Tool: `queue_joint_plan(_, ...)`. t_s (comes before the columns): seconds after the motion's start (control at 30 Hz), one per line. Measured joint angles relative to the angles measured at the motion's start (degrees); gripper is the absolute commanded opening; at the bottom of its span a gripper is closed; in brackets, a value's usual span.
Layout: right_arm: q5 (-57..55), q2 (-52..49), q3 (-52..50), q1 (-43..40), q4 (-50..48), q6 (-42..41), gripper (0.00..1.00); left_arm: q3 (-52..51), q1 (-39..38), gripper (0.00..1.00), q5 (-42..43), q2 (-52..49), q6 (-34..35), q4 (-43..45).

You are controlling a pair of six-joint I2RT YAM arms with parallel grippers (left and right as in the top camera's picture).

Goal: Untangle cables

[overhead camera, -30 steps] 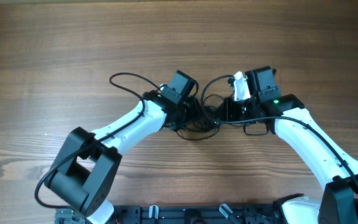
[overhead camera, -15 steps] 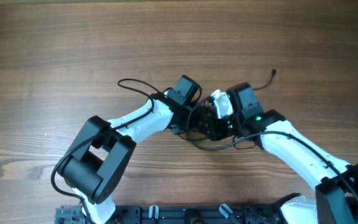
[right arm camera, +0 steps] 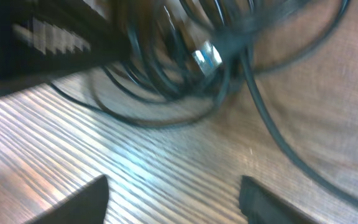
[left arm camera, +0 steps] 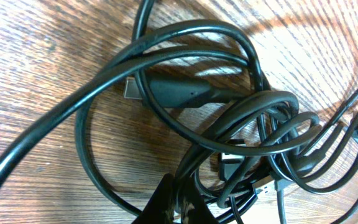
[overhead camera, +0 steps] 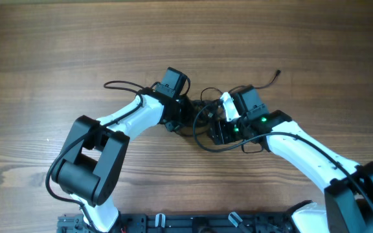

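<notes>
The cables (overhead camera: pixel 203 120) lie as a black tangle on the wooden table between my two arms. One thin strand ends in a small plug (overhead camera: pixel 278 72) at the back right. In the left wrist view the cables (left arm camera: pixel 229 118) loop over each other around a dark plug body (left arm camera: pixel 179 92). My left gripper (left arm camera: pixel 180 198) is shut on one strand at the tangle's left side, and shows in the overhead view as left gripper (overhead camera: pixel 184 116). My right gripper (overhead camera: pixel 216 131) sits at the tangle's right side. It stands open, right gripper (right arm camera: pixel 174 196), over bare wood, the blurred cables (right arm camera: pixel 166 68) and a silver plug tip (right arm camera: pixel 206 56) just ahead.
The left arm's own thicker wire (overhead camera: pixel 118 84) arcs out to the left of its wrist. A dark rail (overhead camera: pixel 206 223) runs along the table's near edge. Bare wood surrounds the tangle on all sides.
My left gripper has shut on a strand and drawn back to the left. My right gripper has opened and moved left and nearer, up against the tangle. One plug end now trails out at the back right.
</notes>
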State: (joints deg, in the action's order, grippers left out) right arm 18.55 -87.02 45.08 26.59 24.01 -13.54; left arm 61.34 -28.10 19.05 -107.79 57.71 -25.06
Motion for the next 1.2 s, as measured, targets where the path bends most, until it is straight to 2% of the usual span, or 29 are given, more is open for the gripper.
queue_joint_plan(0.1, 0.5, 0.28, 0.17, 0.0, -5.29, 1.18, 0.65, 0.0, 0.0, 0.04, 0.46, 0.0, 0.0, 0.5)
queue_joint_plan(0.13, 0.52, 0.07, 0.17, 0.0, -6.93, 1.55, 0.55, 0.0, 0.0, 0.04, 0.74, 0.0, 0.0, 0.5)
queue_joint_plan(0.17, 0.59, -0.72, 0.17, 0.0, -9.03, 1.95, 0.4, 0.0, 0.0, 0.04, 1.07, 0.0, -0.02, 0.57)
queue_joint_plan(0.27, 0.76, -3.15, 0.17, 0.0, -12.52, 2.54, 0.38, 0.0, 0.0, 0.04, 1.99, 0.0, 0.0, 0.61)
queue_joint_plan(0.3, 0.76, -4.0, 0.17, 0.0, -12.74, 2.54, 0.34, 0.0, 0.0, 0.04, 2.27, 0.0, 0.0, 0.63)
queue_joint_plan(0.37, 0.74, -5.77, 0.17, 0.0, -12.9, 2.54, 0.2, 0.0, 0.0, 0.04, 2.67, 0.0, -0.02, 0.63)
queue_joint_plan(0.47, 0.79, -8.04, 0.17, 0.0, -13.35, 2.71, 0.04, 0.0, 0.0, 0.04, 3.21, 0.0, -0.02, 0.63)
queue_joint_plan(0.6, 0.74, -8.31, 0.2, 0.0, -13.16, 2.73, 0.04, 0.0, 0.0, 0.04, 3.43, 0.0, 0.0, 0.61)
queue_joint_plan(0.77, 1.6, -4.87, 2.99, -2.99, -5.95, 2.75, 0.04, 0.0, 0.04, 0.04, 3.37, 0.0, -0.63, 0.63)
queue_joint_plan(0.93, 2.32, 9.64, 3.32, -9.81, 2.34, 2.75, 0.04, 0.0, 3.23, 0.04, 5.01, 0.0, -6.23, 1.53)
queue_joint_plan(1.1, 2.21, 23.43, 3.43, -16.26, 3.72, 2.73, 0.04, 0.0, 8.41, 0.04, 5.49, 0.04, -13.99, 1.49)
queue_joint_plan(1.2, 0.07, 29.14, 3.85, -18.75, 3.91, 2.75, 0.05, 0.0, 11.8, 0.04, 5.11, 0.04, -15.78, 1.49)
